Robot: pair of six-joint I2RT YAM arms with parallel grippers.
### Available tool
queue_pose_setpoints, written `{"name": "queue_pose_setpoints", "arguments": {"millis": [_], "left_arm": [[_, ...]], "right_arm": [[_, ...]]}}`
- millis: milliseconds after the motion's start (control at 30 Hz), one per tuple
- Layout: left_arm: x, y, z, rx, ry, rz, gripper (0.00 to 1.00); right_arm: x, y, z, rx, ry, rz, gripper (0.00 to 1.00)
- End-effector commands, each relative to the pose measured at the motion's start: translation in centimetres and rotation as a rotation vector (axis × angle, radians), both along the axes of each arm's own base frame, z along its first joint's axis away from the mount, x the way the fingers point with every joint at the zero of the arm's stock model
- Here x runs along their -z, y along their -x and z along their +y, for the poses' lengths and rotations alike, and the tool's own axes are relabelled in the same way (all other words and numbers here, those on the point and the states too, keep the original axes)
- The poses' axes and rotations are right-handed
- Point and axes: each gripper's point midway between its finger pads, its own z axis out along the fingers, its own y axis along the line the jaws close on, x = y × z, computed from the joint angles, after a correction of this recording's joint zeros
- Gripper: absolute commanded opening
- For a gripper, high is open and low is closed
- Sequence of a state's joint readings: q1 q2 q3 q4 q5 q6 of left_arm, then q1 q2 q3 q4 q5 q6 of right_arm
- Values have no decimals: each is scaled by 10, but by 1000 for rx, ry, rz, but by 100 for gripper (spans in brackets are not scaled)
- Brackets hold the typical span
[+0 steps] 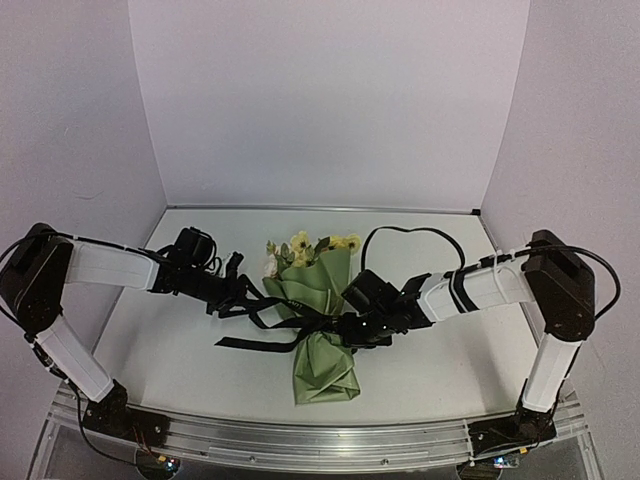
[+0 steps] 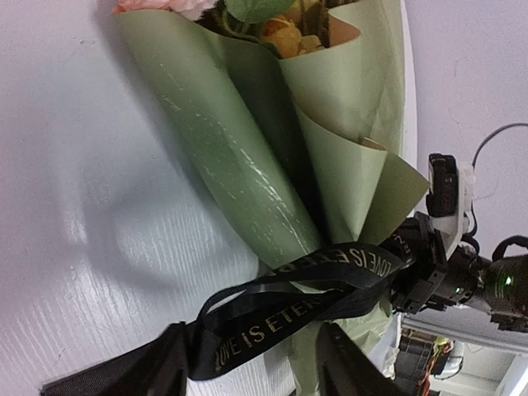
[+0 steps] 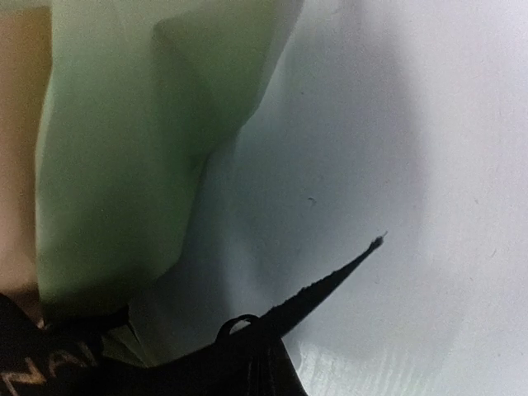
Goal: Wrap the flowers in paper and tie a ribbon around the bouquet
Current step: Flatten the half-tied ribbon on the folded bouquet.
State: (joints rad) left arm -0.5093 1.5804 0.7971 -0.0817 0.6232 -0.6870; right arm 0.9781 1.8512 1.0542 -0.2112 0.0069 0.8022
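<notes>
Black ribbon crossed the waist of the bouquet, square to its long axis. The right gripper pinched it against the bouquet. The left gripper, jaws apart, straddled the loose end opposite.

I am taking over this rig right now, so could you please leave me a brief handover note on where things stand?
Left gripper: open, the ribbon lying loose between its fingers.
Right gripper: shut on the ribbon beside the bouquet.
Bouquet lies on the table, flowers pointing away from the arms.
Done: flowers wrapped in paper; ribbon round the cone.
Left: tighten the knot; whether one is tied I cannot tell.
</notes>
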Motion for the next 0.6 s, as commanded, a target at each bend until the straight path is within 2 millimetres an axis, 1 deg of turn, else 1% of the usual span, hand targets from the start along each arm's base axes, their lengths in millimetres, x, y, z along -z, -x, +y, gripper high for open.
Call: {"name": "queue_pose_setpoints", "arguments": {"millis": [0, 133, 200, 267, 333, 367, 400, 467, 500, 567], "left_arm": [[-19, -10, 18, -150, -62, 14, 67], [-13, 3, 39, -269, -107, 84, 72], [-10, 10, 43, -312, -101, 119, 72], [-15, 17, 30, -318, -58, 138, 71], [-22, 25, 9, -325, -7, 160, 69], [-22, 30, -2, -320, 25, 182, 67], [-20, 34, -9, -326, 50, 206, 65], [-17, 35, -23, -355, 99, 227, 59], [-15, 38, -32, -337, 78, 211, 56], [-13, 34, -45, -293, -23, 130, 54]], "right_arm": [[-11, -5, 24, 5, -84, -14, 0], [-8, -6, 23, 8, -88, -21, 0], [-5, -5, 22, 13, -93, -19, 0], [-2, -4, 22, 18, -102, -19, 0], [1, -4, 21, 23, -108, -20, 0], [2, -4, 21, 25, -112, -22, 0], [2, -4, 21, 27, -117, -23, 0], [3, -3, 21, 24, -125, -24, 0], [5, -2, 20, 23, -123, -22, 0], [5, -1, 19, 19, -124, -25, 0]]}}
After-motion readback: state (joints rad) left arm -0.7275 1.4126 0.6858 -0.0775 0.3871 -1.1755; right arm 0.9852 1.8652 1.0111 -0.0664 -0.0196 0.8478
